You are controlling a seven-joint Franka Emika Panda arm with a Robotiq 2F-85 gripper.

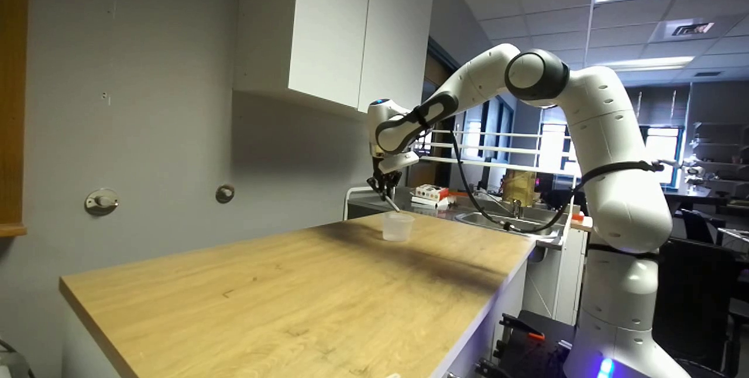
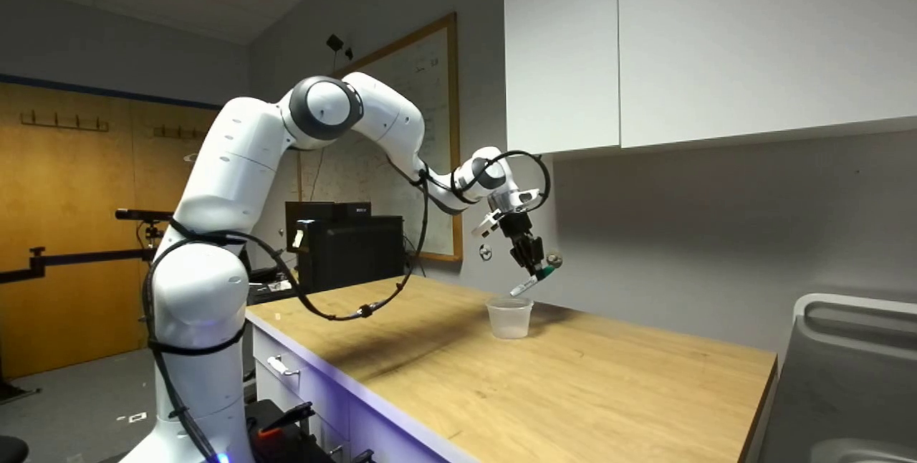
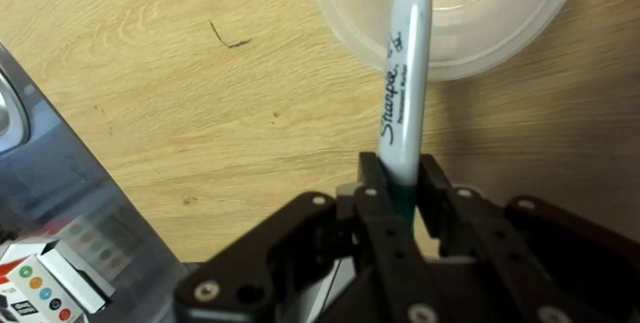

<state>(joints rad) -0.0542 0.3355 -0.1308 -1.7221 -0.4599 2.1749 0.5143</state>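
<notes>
My gripper [image 3: 398, 170] is shut on a white Sharpie marker [image 3: 409, 78] with a green end, gripping it where white meets green. The marker slants down and its white end points away from the fingers. In both exterior views the marker [image 1: 392, 205] [image 2: 524, 286] hangs just above a translucent plastic cup [image 1: 397, 228] [image 2: 509, 320]. The cup stands upright on the wooden counter [image 1: 263, 296]. In the wrist view the marker's white end overlaps the opening of the cup [image 3: 480, 55]. Part of the green end is hidden behind a finger.
A white cabinet [image 1: 330, 33] hangs on the wall above the arm's end. Beyond the counter's far edge are a metal sink [image 1: 526, 226] and a few boxes [image 1: 432, 192]. A black cable [image 2: 329, 316] loops along the arm over the counter.
</notes>
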